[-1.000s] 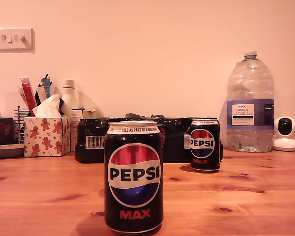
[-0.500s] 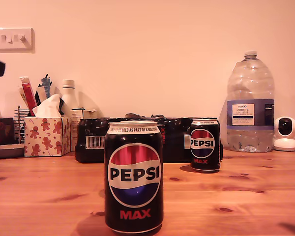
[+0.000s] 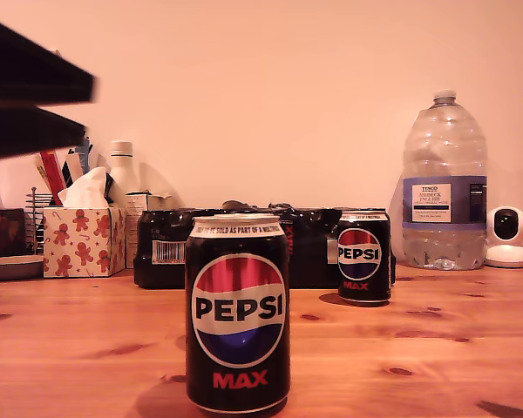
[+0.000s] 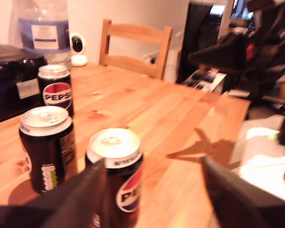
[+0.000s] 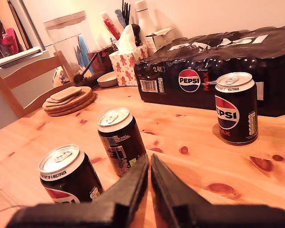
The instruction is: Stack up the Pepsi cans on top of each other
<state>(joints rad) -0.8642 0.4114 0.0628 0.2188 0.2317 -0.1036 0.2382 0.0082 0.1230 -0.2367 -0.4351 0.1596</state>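
Three black Pepsi cans stand upright and apart on the wooden table point(image 3: 436, 348). The nearest can point(image 3: 237, 313) fills the exterior view's front middle, and another can point(image 3: 363, 258) stands further back towards that view's right. In the first wrist view my first gripper point(image 4: 153, 164) is open and empty, one finger beside the near can point(image 4: 115, 173), with the middle can point(image 4: 47, 147) and far can point(image 4: 57, 90) beyond. My second gripper point(image 5: 148, 160) is shut on nothing, low over the table, with one can point(image 5: 69, 178) close beside it, the middle can point(image 5: 119, 140) just ahead and a third can point(image 5: 236, 107) further off.
A black shrink-wrapped multipack point(image 3: 235, 248) lies behind the cans, with a big water bottle point(image 3: 443, 183) and a small white camera point(image 3: 507, 237) at the exterior view's right. A tissue box point(image 3: 83, 239) sits at its left. A blurred dark arm part point(image 3: 30, 91) is at its upper left.
A dark blurred arm part has come in from the exterior view's left and grown much larger. A thin shadow has appeared at that view's bottom right. The cans have not moved.
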